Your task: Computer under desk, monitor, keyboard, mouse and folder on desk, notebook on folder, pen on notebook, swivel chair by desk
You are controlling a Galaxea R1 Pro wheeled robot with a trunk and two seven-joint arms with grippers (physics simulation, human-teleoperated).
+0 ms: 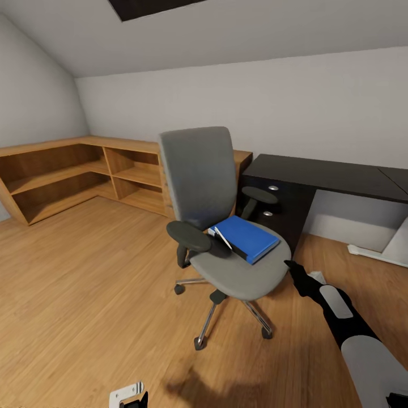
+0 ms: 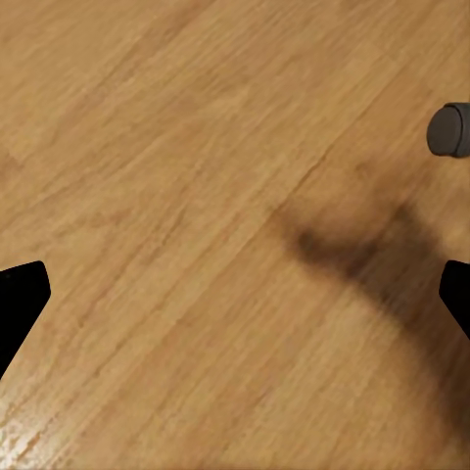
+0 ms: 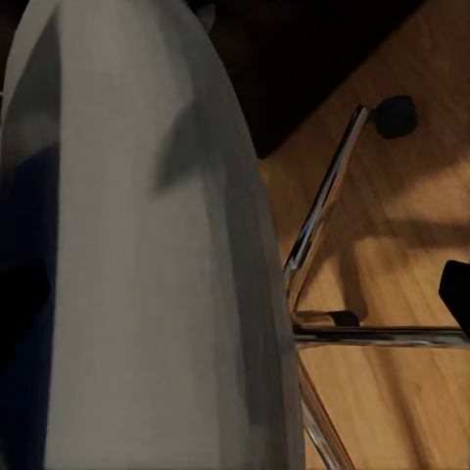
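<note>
Reaching from the lower right of the head frame, the right tool (image 1: pixel 293 266) sits just beside the seat edge of the swivel chair (image 1: pixel 241 275), and whether it is released or clenched cannot be told; the left tool (image 2: pixel 235 294) hangs spread and empty over the wood floor (image 2: pixel 176 147). Judged step: fetching the folder (image 1: pixel 247 237), which lies flat on the seat at frame centre, long axis running upper left to lower right, black edge toward the lower left. Next move calls for gripping it and carrying it to the table (image 1: pixel 328 175) in the right background.

Right arm (image 1: pixel 345 317) — black, light-grey segments
</note>
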